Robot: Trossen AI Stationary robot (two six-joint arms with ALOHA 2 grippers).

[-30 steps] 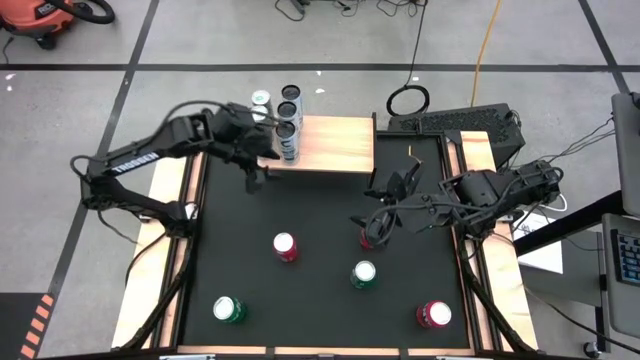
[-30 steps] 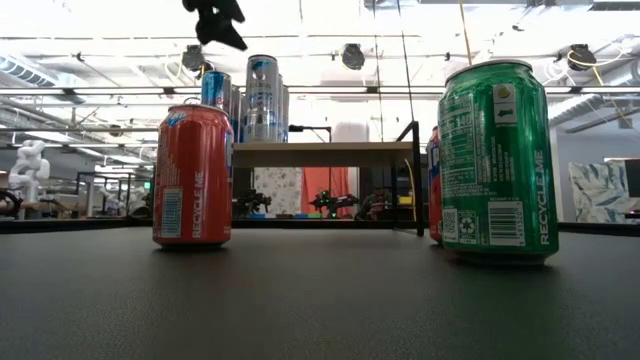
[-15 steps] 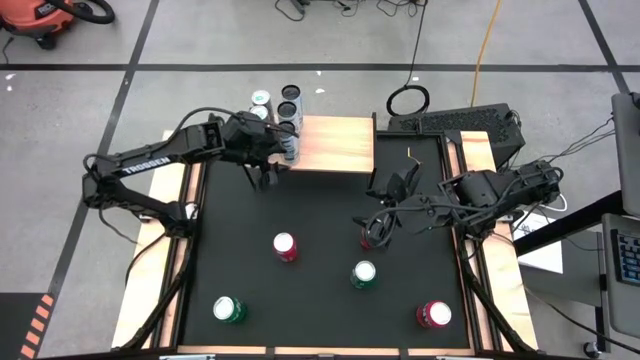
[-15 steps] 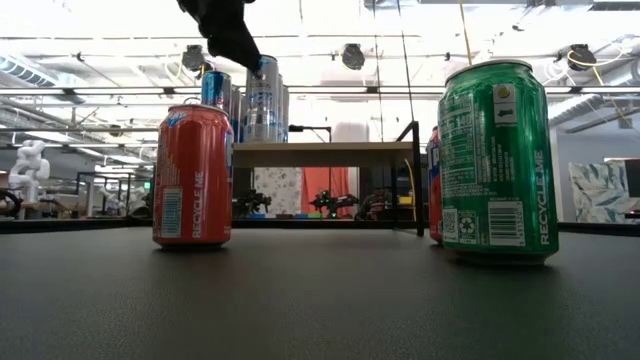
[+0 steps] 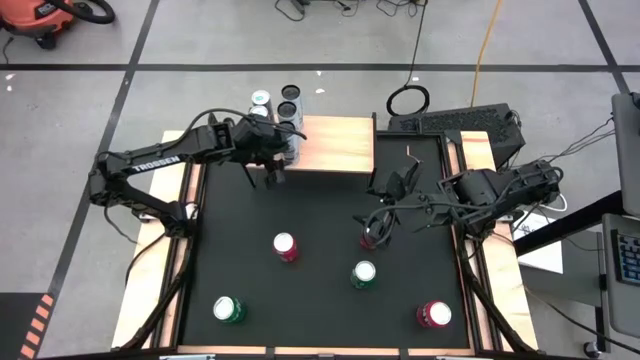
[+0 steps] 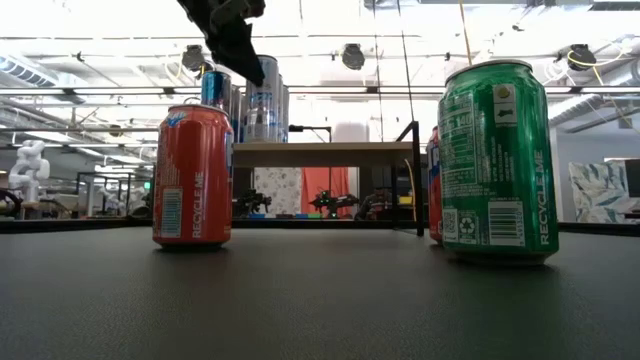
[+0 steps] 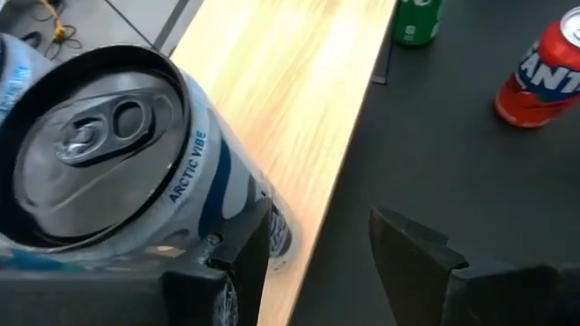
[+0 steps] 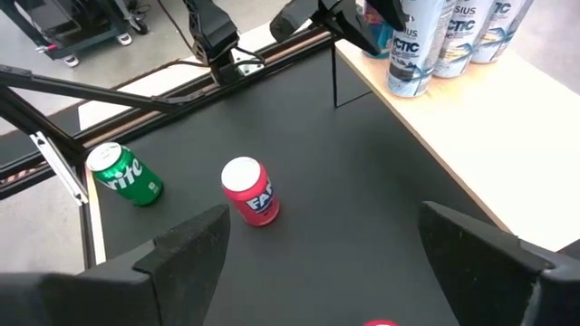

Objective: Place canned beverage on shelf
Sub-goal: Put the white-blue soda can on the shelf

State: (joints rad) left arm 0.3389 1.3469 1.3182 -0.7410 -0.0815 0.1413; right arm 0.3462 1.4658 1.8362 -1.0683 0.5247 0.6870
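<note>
Several tall silver-and-blue cans (image 5: 289, 110) stand upright on the left end of the light-wood shelf (image 5: 335, 145). My left gripper (image 5: 272, 172) hangs at the shelf's near-left corner, open, slanting down. In the left wrist view the nearest can (image 7: 109, 172) stands just outside one finger, and between the fingers (image 7: 319, 217) show the can's foot, the shelf's edge and the table. My right gripper (image 5: 385, 200) hovers open over the right middle of the table, above a red can (image 5: 368, 238). My left gripper has nothing between its fingers. The outer side of one finger (image 7: 243, 258) stands right by the lower wall (image 7: 272, 231) of the nearest silver-and-blue can. I cannot tell whether it touches. The can stands upright on the shelf.
On the black table stand a red can (image 5: 285, 246), a green can (image 5: 363, 273), another green can (image 5: 229, 309) near the front left and a red can (image 5: 433, 314) near the front right. The shelf's right part (image 8: 489, 136) is bare wood.
My left gripper has come down and gone a little toward the table's right edge, along the shelf's near edge, tipping further downward. My right gripper has kept still.
</note>
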